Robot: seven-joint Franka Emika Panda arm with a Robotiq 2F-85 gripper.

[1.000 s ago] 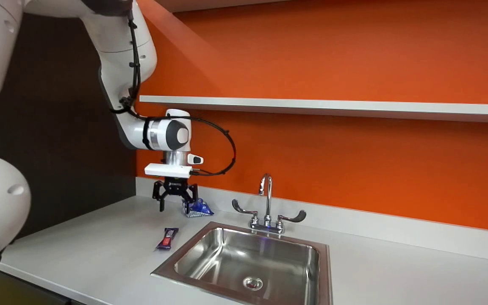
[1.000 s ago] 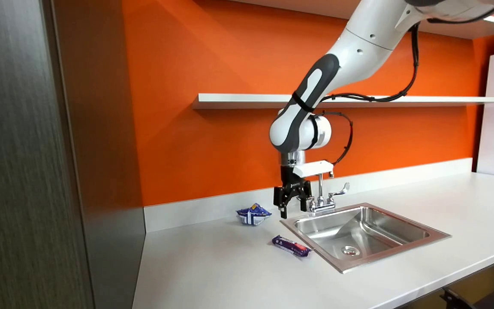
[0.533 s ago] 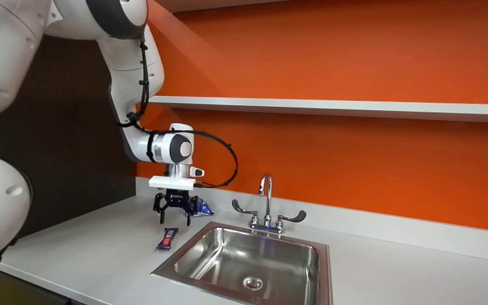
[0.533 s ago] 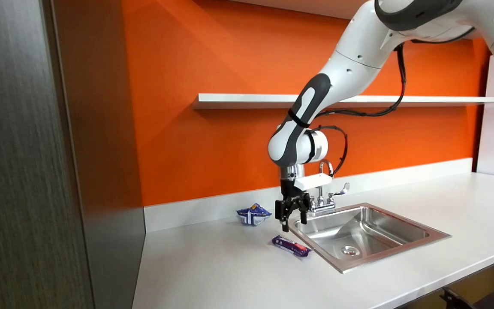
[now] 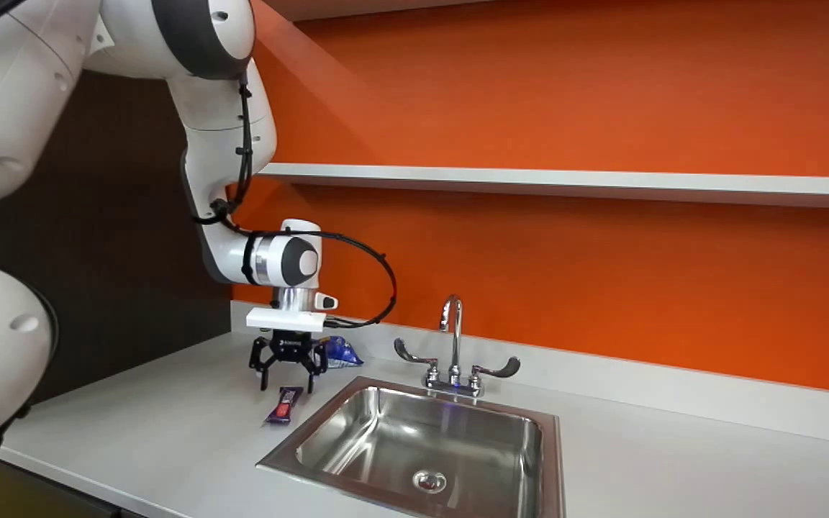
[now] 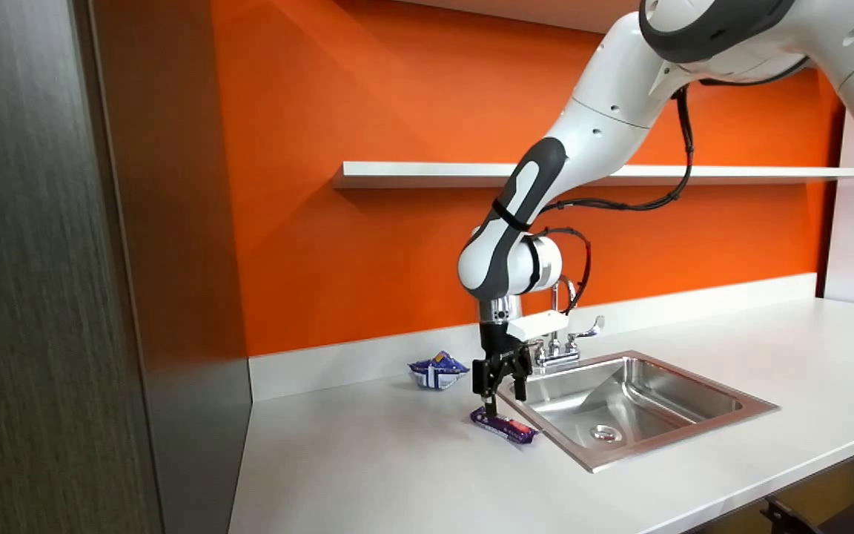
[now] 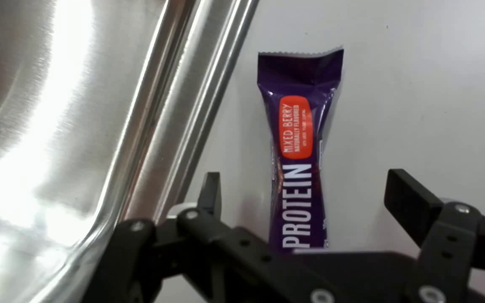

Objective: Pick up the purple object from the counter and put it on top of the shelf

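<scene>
The purple object is a wrapped protein bar [image 7: 299,185] with a red label. It lies flat on the white counter [image 5: 170,446] beside the sink, and shows in both exterior views [image 5: 285,406] [image 6: 505,428]. My gripper [image 7: 304,187] is open and empty, pointing down. In the wrist view its fingers stand on either side of the bar, apart from it, and its body hides the bar's near end. In both exterior views the gripper [image 5: 287,387] [image 6: 505,403] is low over the bar's far end. The white shelf [image 5: 529,177] [image 6: 412,173] runs along the orange wall above.
A steel sink [image 5: 555,467] lies right beside the bar, with a faucet [image 5: 455,345] and handles behind it. A blue crumpled packet [image 6: 438,372] lies near the backsplash. A dark cabinet side [image 6: 167,297] bounds the counter.
My gripper has come down, staying open, from well above the counter to low over the bar. The bar and the blue packet have not moved.
</scene>
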